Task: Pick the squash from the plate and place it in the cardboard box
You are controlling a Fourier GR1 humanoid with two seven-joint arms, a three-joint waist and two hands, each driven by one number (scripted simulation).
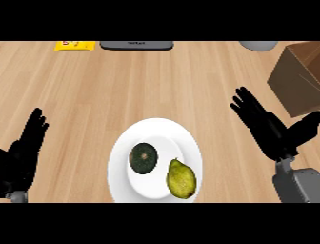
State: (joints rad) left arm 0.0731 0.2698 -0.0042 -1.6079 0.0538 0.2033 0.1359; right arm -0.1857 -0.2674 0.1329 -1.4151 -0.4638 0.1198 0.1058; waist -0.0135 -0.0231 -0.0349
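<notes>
- The counter (85, 95) gives me wide bare wood between plate and box; its edges fall outside my view.
- The box (305, 78) sits at far right, cut by the frame, open side tilted up.
- The plate (184, 138) lies low at centre, between both arms.
- My right robot hand (268, 126) hangs open, fingers straight, between plate and box; nothing is picked yet, so I judge the reach comes next.
- My left robot hand (18, 152) rests open at lower left.
- The squash (143, 158), dark green, lies on the plate just beside a pear (181, 178); the grasp should avoid the pear.
</notes>
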